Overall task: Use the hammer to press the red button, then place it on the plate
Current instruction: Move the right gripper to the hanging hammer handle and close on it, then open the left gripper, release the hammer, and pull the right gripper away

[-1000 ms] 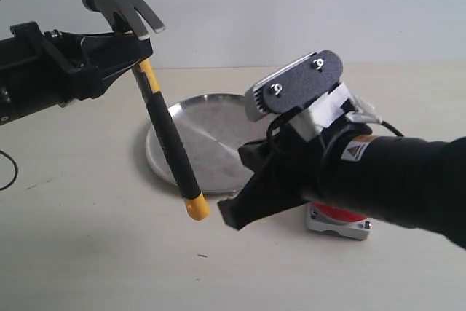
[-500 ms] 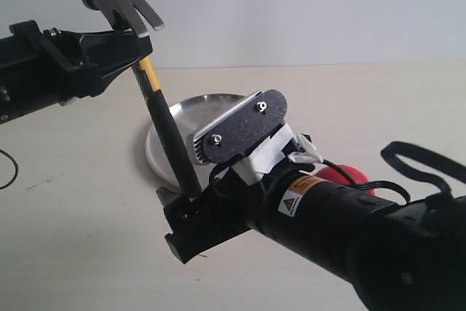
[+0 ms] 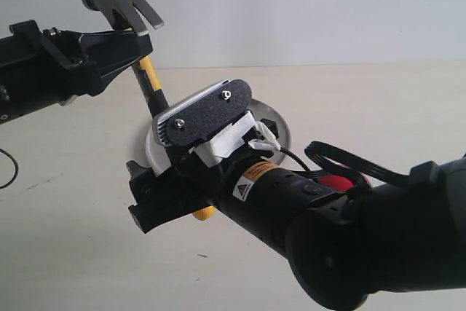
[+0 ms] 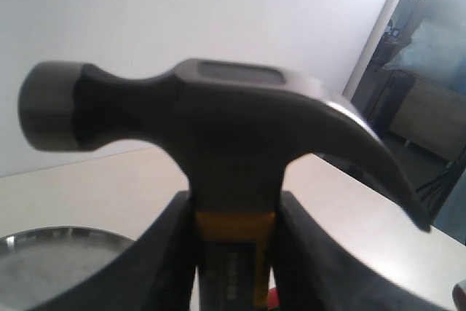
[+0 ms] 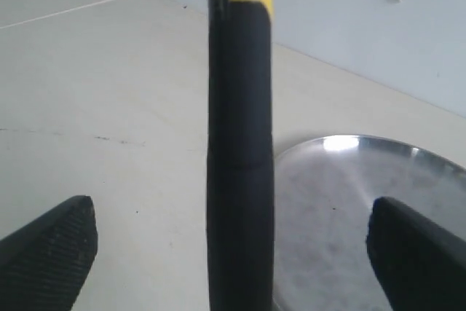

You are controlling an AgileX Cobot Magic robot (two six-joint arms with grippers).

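My left gripper [image 3: 137, 43] is shut on the hammer [image 3: 120, 1] just below its dark steel head and holds it in the air, head up. The black handle slants down to its yellow end [image 3: 204, 214]. In the left wrist view the hammer head [image 4: 218, 114] fills the frame above that gripper [image 4: 234, 253]. My right gripper [image 3: 143, 196] is open, and its fingers straddle the lower handle [image 5: 239, 180] without touching it. The steel plate [image 3: 155, 149] lies behind the handle and is mostly covered by my right arm. Only a sliver of the red button [image 3: 338, 182] shows.
The right arm and its looping black cable [image 3: 342, 162] fill the lower right of the exterior view and hang over the plate [image 5: 349, 209] and button. Bare beige tabletop [image 3: 65, 238] lies at the left and front. A pale wall stands behind.
My right arm has swung left and forward, bringing its open fingers around the hammer's lower handle and covering more of the plate and button. The left gripper and the hammer have stayed still.
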